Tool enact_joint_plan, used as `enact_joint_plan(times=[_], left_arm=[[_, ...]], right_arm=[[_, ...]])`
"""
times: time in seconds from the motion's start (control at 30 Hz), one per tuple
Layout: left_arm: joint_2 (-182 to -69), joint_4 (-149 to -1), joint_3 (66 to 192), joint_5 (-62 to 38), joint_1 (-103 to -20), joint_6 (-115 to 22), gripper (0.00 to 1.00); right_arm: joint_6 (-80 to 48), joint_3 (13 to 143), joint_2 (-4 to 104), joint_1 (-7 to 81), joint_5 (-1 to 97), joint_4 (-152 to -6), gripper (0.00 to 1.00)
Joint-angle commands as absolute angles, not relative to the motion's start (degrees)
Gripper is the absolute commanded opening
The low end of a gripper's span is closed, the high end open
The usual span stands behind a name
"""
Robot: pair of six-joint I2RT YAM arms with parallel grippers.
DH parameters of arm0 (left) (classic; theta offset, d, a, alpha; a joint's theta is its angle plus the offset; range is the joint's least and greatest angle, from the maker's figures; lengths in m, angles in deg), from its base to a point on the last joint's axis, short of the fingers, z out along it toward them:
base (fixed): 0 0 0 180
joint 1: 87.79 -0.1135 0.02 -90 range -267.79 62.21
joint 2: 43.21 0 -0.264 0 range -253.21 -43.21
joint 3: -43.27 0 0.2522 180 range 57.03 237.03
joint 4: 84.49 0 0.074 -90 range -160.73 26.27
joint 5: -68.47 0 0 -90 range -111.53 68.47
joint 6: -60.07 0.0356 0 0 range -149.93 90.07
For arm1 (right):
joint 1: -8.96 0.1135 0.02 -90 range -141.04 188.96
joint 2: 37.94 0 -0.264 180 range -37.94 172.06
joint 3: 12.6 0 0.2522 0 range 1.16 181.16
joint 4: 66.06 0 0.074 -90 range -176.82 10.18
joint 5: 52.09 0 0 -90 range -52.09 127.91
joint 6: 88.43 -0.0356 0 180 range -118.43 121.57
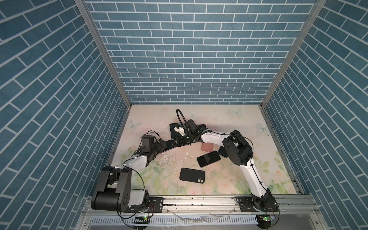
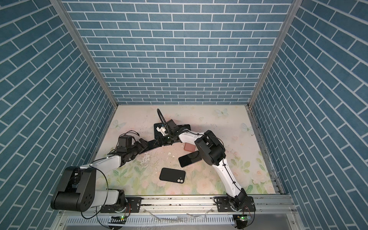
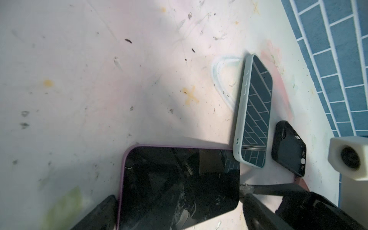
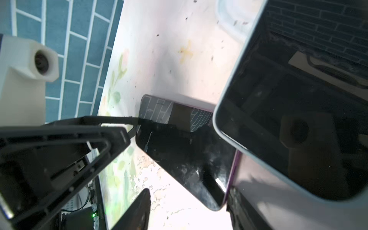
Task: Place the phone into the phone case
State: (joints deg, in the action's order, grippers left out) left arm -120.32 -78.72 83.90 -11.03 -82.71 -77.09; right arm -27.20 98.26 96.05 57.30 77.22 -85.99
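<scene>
The phone [image 3: 179, 185] is a black-screened slab in the middle of the table [image 1: 229, 123]. It sits in a purple phone case [image 3: 121, 179], whose rim shows along one long side and one short end. My left gripper [image 3: 179, 215] is open over the phone. My right gripper [image 4: 191, 211] is open around one corner. One of its fingers [image 4: 241, 209] touches the purple rim and the other stands apart. In both top views the two grippers meet over the phone [image 1: 169, 146] [image 2: 151, 147].
A phone in a pale green case [image 3: 254, 119] [image 1: 174, 130] lies just beyond, with a small black case [image 3: 288, 147] beside it. Nearer the front lie a black case [image 1: 192, 174], a bare phone [image 1: 208, 158] and a pink case [image 1: 207, 147]. Blue brick walls enclose the table.
</scene>
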Motion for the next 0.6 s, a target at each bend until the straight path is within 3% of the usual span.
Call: enact_joint_plan(times=[0.0, 0.57], left_arm=[[-121.0, -74.1, 81.2, -9.2, -82.7, -78.6, 1.0], [-111.4, -70.5, 79.0, -8.7, -82.7, -79.5, 0.98]], right_arm=[[-25.6, 99.3, 96.9, 59.2, 85.9, -88.3, 0.61], [-24.1, 96.9, 93.1, 59.5, 85.7, -90.7, 0.59]])
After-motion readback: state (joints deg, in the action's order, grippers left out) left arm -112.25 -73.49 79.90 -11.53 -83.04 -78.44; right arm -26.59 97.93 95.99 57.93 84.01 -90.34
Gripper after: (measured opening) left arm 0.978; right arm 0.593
